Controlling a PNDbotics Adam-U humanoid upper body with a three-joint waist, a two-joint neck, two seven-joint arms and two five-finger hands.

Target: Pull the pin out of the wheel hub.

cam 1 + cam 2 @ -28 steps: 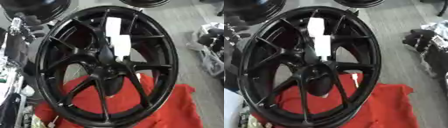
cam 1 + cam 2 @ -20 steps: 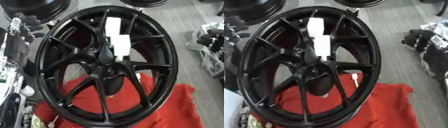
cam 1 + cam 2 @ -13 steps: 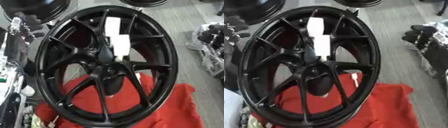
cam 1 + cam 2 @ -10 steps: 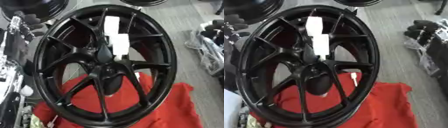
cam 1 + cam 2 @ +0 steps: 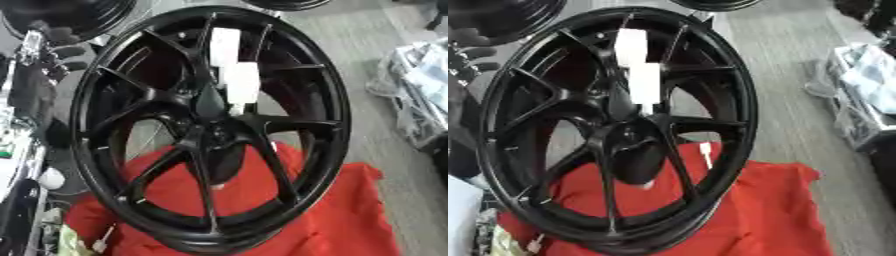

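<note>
One large black wheel hub point(image 5: 210, 130) fills most of both eye views, standing tilted on its rim with thin paired spokes running from the centre boss out to the barrel. No brand, lettering or number can be read anywhere on it.

Under and behind its lower part lies one red cloth point(image 5: 763, 215), bunched on the grey floor point(image 5: 780, 75) and spreading out to the right.

Parts of two more black rims show at the top edge: one at the upper left point(image 5: 70, 15) and a sliver at the upper middle point(image 5: 284, 4).

At the right edge sits a heap of pale, clear-wrapped clutter point(image 5: 864, 95), too blurred to make out.

Two white blocks point(image 5: 234, 75), one above the other, sit against the upper spokes just above the centre; they carry no writing that can be read. A short white stub point(image 5: 647, 109) hangs from the lower block toward the boss.

One small white pin-like piece point(image 5: 705, 151) shows through the spokes to the right of the centre, against the red cloth.

The robot's left hand shows at the upper left edge, holding nothing; how the right hand is held cannot be told.
</note>
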